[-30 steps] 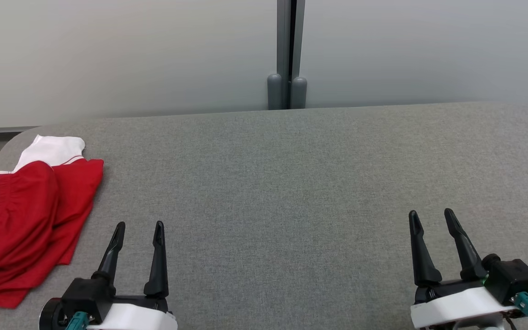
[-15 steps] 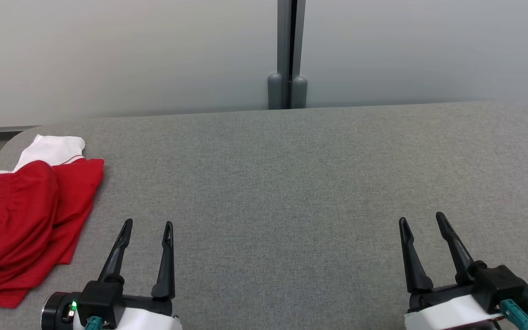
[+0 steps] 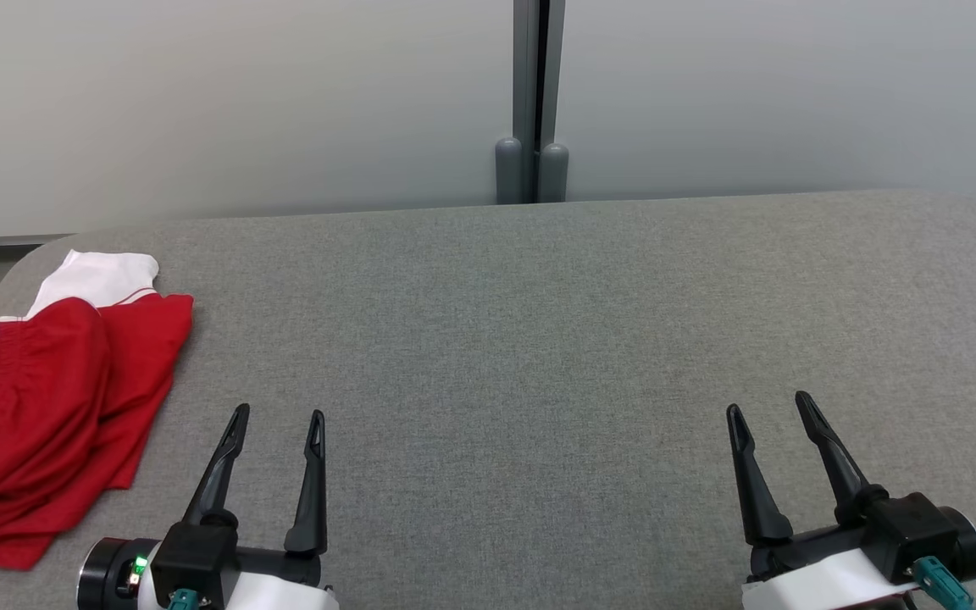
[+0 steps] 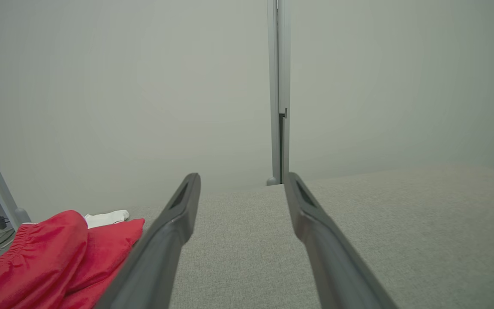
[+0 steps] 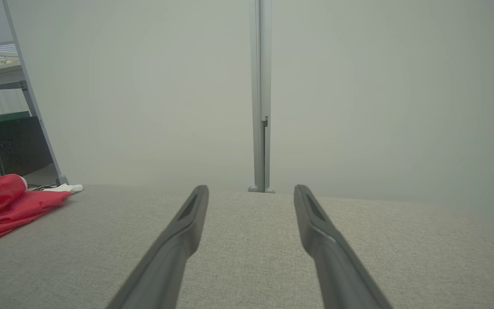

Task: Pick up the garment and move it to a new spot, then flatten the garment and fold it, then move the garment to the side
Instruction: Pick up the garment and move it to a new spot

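Inward since a second ago, my left gripper [image 3: 278, 413] and right gripper [image 3: 769, 403], both spread wide, head view, red garment [image 3: 47, 407] near the left gripper's left, left wrist view, garment low left of my fingers, right wrist view, garment far left on the table [image 5: 401, 240].

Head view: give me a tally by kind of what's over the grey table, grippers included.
Garments: 1, the red-and-white garment, lying bunched up.
Grippers: 2, the left gripper and the right gripper, both open.
Total: 3.
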You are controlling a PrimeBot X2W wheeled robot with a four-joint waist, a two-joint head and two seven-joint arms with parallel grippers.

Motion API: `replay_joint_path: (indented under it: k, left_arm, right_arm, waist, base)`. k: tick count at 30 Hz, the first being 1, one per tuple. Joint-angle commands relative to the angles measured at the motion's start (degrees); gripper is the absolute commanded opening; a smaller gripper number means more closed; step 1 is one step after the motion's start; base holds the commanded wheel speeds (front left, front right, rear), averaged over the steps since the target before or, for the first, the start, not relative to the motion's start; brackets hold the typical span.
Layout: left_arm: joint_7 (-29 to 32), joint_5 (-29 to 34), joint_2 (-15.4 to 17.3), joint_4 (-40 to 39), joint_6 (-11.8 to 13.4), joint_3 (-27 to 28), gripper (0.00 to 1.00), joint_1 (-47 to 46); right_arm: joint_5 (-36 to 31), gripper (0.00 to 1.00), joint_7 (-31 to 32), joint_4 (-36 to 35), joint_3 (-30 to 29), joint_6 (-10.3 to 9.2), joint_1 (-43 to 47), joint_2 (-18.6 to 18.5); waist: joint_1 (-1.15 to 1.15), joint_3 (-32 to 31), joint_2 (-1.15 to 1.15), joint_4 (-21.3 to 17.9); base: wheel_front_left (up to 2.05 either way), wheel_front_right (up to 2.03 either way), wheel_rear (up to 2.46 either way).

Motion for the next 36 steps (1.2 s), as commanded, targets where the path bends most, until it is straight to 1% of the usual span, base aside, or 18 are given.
replay_joint_path:
  k: [1,7,12,19,25,30,36]
  left_arm:
    - [-0.10,0.17,0.27,0.08,0.10,0.20,1.00,0.55]
    - [-0.10,0.10,0.26,0.18,0.02,0.35,1.00,0.61]
    - [-0.07,-1.25,0.28,0.26,1.19,0.37,1.00,0.46]
    - [-0.07,-3.73,0.26,-0.79,3.28,0.78,1.00,1.01]
    - [-0.07,-5.41,0.28,-1.15,4.17,2.68,1.00,2.15]
    - [-0.07,-5.99,0.25,-1.52,4.17,4.60,1.00,3.08]
    - [-0.06,-7.60,0.24,-2.43,4.03,6.80,1.00,2.03]
  right_arm:
    - [0.00,1.00,-0.36,-0.16,0.02,0.00,0.29,-0.27]
    - [0.02,1.00,-0.35,-0.24,0.17,0.00,0.32,-0.27]
    - [-0.29,1.00,-0.35,-0.19,1.22,0.00,0.75,-0.24]
    - [-1.65,1.00,-0.35,0.19,3.43,0.00,1.30,-0.23]
    - [-2.38,1.00,-0.36,0.25,4.67,-0.01,1.48,-0.24]
    - [-2.71,1.00,-0.36,0.75,5.65,-0.02,1.10,-0.25]
    - [-2.41,1.00,-0.36,-0.03,4.30,-0.01,0.99,-0.26]
  waist:
    - [0.00,-0.01,0.00,0.03]
    - [0.00,0.12,0.00,0.19]
    - [0.00,0.40,0.00,1.87]
    - [0.00,0.41,0.00,7.48]
    - [0.00,0.10,0.00,13.31]
    - [0.00,-0.31,0.00,16.62]
    - [0.00,0.46,0.00,22.33]
  base:
    - [0.00,0.00,0.00]
    - [0.00,0.00,0.00]
    - [0.00,0.00,0.00]
    - [0.00,0.00,0.00]
    - [0.00,0.00,0.00]
    - [0.00,0.00,0.00]
    - [0.00,0.00,0.00]
